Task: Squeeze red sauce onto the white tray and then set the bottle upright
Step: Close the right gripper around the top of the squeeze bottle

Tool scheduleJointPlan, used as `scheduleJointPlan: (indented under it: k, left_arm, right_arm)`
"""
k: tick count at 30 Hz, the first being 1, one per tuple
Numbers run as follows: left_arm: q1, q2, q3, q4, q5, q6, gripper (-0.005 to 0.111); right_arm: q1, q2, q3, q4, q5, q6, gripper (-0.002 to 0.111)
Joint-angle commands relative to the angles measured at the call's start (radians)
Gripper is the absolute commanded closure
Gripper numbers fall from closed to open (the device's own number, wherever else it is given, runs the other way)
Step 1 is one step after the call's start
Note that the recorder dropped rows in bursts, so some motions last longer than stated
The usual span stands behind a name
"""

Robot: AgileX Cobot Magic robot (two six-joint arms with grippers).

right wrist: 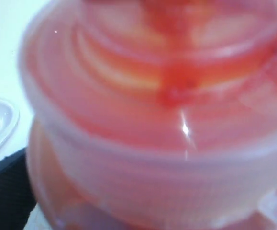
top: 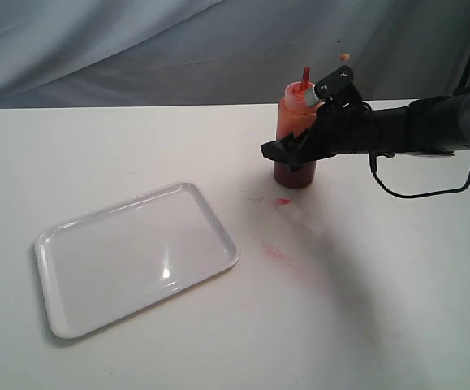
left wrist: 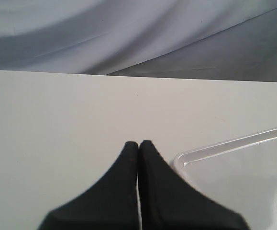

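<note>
The bottle [top: 296, 120] stands upright on the table at the back right, its red nozzle [top: 305, 75] pointing up and dark sauce showing in its base. My right gripper [top: 293, 153] reaches in from the right and is open around its middle. The right wrist view is filled by the blurred bottle [right wrist: 152, 120], with one black finger [right wrist: 4, 191] against its side. The white tray [top: 137, 260] lies flat at the front left. I see no drops of red sauce on it. My left gripper [left wrist: 139, 143] is shut and empty, beside a tray corner [left wrist: 224, 146].
A small red spot [top: 281, 201] and a faint pinkish smear [top: 273, 252] mark the table between bottle and tray. The small cap [top: 344, 57] sticks up behind the right gripper. A grey cloth backdrop [top: 137, 49] hangs beyond the table's far edge.
</note>
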Motion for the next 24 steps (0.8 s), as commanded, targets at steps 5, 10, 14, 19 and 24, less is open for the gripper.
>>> scheduleJointPlan:
  k: [5, 10, 14, 19, 24]
  left_arm:
    - [-0.008, -0.004, 0.004, -0.001, -0.008, -0.008, 0.106]
    - [-0.008, -0.004, 0.004, -0.001, -0.008, -0.008, 0.106]
    - [-0.008, -0.004, 0.004, -0.001, -0.008, -0.008, 0.106]
    - [-0.008, -0.004, 0.004, -0.001, -0.008, -0.008, 0.106]
    - [-0.008, -0.004, 0.004, -0.001, -0.008, -0.008, 0.106]
  right_arm:
    - [0.001, -0.035, -0.005, 0.001, 0.011, 0.012, 0.01]
    - [0.001, -0.035, -0.005, 0.001, 0.011, 0.012, 0.014]
    - [0.001, -0.035, -0.005, 0.001, 0.011, 0.007, 0.033]
    - [0.001, -0.035, -0.005, 0.001, 0.03, -0.011, 0.057]
    - [0.001, -0.035, -0.005, 0.001, 0.03, -0.01, 0.075]
